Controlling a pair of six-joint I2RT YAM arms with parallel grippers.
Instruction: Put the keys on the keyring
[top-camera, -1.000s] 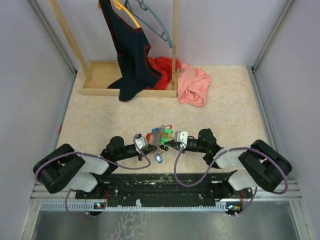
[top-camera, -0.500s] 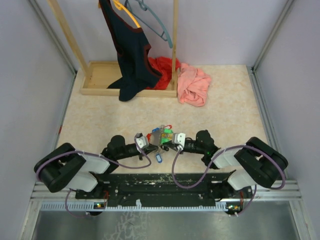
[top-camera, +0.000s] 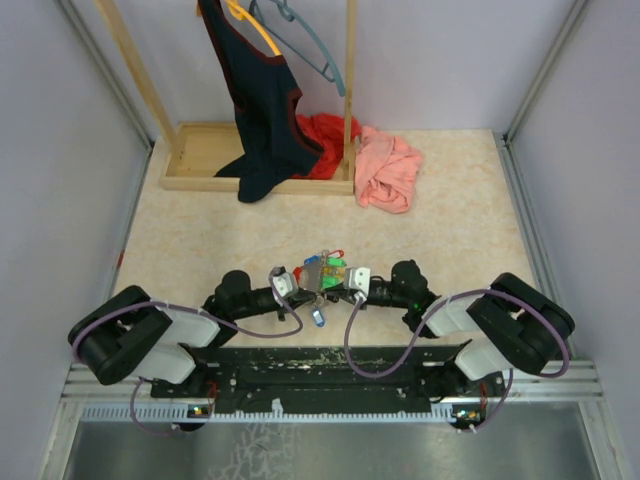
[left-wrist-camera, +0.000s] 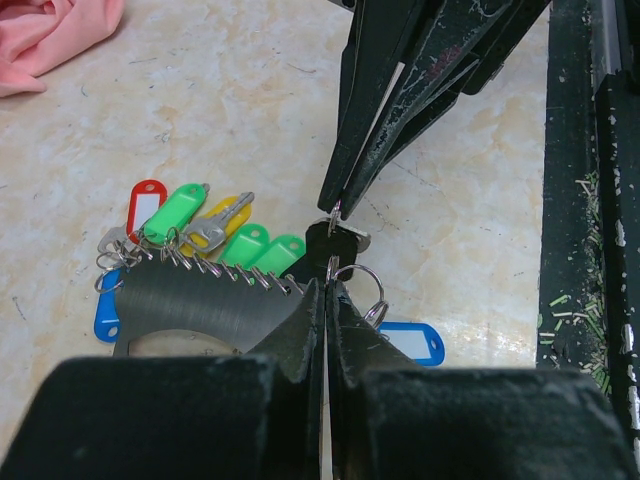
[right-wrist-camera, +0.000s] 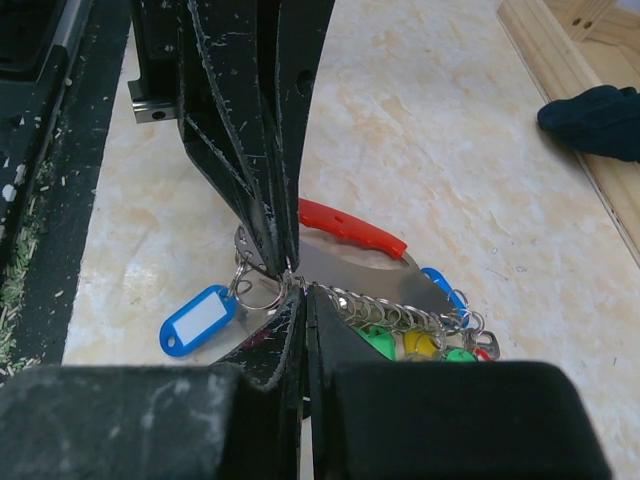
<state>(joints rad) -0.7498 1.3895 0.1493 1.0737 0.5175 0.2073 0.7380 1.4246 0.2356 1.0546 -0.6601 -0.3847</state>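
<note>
Well, the left fingers (left-wrist-camera: 300, 330) and right fingers (right-wrist-camera: 282, 335) are both pinched shut. Their tips meet at the keyring, just beside the blue-tagged key and remaining keys (left-wrist-camera: 180, 210), mid-worktop (top-camera: 200, 240).

Wooden rack (top-camera: 205, 150) at the back of the beige table (top-camera: 200, 240), a dark top (top-camera: 262, 100) hanging off a yellow hanger (top-camera: 255, 25), grey hanger (top-camera: 315, 45) beside it. Red cloth (top-camera: 325, 135) on the rack's base, pink cloth (top-camera: 388, 168) crumpled just right of it.
</note>
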